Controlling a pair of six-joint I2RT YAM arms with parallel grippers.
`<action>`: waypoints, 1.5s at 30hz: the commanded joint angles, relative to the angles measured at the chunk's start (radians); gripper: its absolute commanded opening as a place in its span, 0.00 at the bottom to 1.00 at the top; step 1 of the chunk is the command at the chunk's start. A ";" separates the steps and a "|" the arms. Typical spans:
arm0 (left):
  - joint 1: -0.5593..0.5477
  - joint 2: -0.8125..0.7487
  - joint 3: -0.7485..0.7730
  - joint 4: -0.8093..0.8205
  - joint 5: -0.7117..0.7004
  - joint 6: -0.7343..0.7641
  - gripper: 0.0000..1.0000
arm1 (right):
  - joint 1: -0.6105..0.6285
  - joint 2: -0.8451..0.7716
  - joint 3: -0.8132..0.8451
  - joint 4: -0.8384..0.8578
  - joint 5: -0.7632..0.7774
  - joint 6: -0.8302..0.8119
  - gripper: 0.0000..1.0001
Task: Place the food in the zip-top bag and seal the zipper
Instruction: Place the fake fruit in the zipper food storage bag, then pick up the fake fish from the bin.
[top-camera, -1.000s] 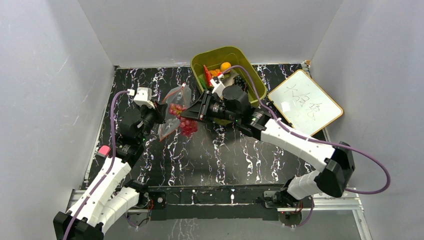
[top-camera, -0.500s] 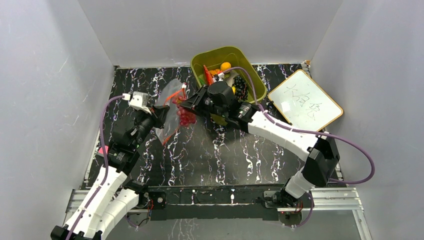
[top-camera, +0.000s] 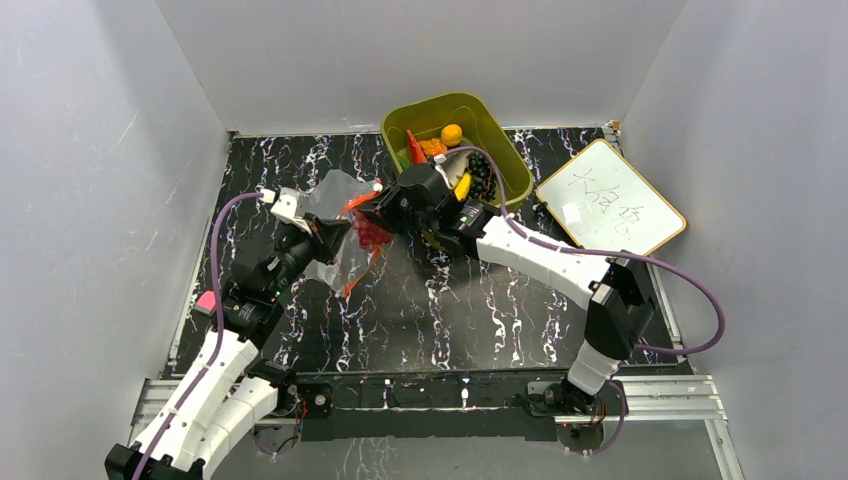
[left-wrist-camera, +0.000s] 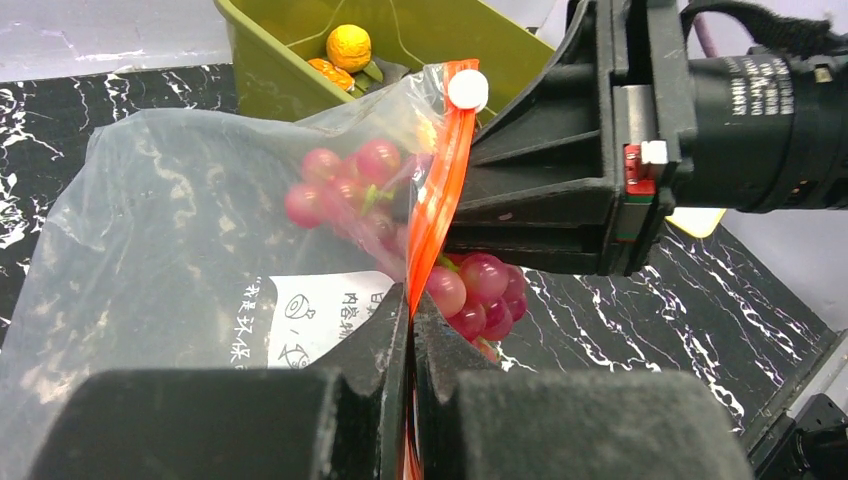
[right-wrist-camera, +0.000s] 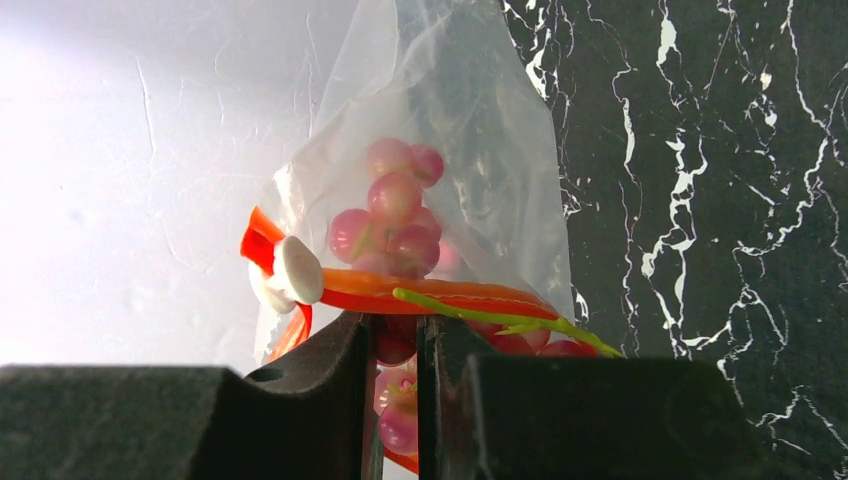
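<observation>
The clear zip-top bag (top-camera: 335, 195) hangs over the left of the table, mouth toward the right arm. My left gripper (left-wrist-camera: 411, 300) is shut on its red-orange zipper (left-wrist-camera: 438, 190), below the white slider (left-wrist-camera: 467, 90). My right gripper (right-wrist-camera: 397, 335) is shut on the purple-red grape bunch (right-wrist-camera: 395, 215), which lies partly through the mouth: some grapes show behind the plastic (left-wrist-camera: 340, 185), others (left-wrist-camera: 475, 290) hang outside the zipper (right-wrist-camera: 430, 295). In the top view the right gripper (top-camera: 378, 215) meets the left gripper (top-camera: 335, 232) at the bag's mouth. More food, an orange (top-camera: 452, 132) among it, lies in the basket.
The olive-green basket (top-camera: 500, 130) stands at the back, just behind the right wrist. A white board with writing (top-camera: 610, 205) lies at the right. Grey walls close in the black marbled table (top-camera: 450, 310) on three sides.
The right gripper has come down and slightly back with the grapes, into the bag's mouth. The left gripper has moved only a little with the zipper, and the bag has spread out.
</observation>
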 joint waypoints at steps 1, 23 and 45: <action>0.002 0.002 -0.011 0.049 0.063 -0.018 0.00 | 0.014 0.007 0.011 0.114 0.034 0.132 0.05; 0.004 -0.010 0.025 -0.047 -0.068 -0.104 0.00 | 0.024 -0.099 -0.091 0.212 -0.031 -0.438 0.57; 0.003 -0.027 0.054 -0.169 -0.122 0.223 0.00 | -0.207 -0.095 0.105 -0.050 0.219 -1.149 0.66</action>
